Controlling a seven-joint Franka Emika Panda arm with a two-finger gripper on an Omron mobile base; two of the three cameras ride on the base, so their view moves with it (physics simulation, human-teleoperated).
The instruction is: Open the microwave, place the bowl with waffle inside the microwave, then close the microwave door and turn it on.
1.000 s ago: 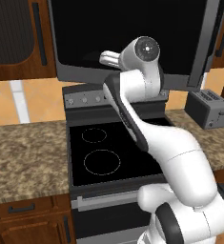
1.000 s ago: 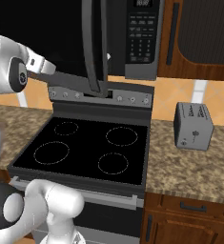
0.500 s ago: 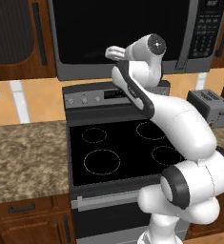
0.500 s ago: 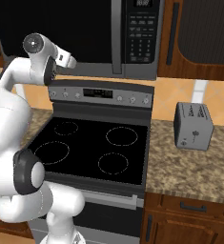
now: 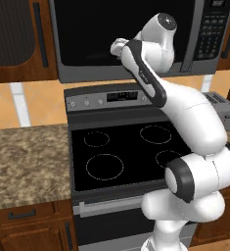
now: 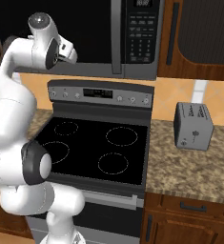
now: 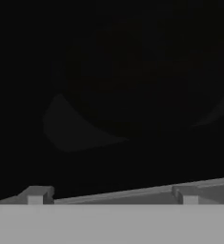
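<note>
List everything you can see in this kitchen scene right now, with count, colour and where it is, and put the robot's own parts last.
microwave: one, grey steel, mounted above the stove
microwave door: one, dark glass, closed
keypad: one, dark, right side of the microwave
stove: one, black top with four ring burners, between the counters
toaster: one, grey, on the counter right of the stove
counter: speckled brown stone, both sides of the stove
cabinets: brown wood, above and below
arm: one, white, raised toward the microwave door
end effector: one, light grey fingertips, open, close to the dark glass
</note>
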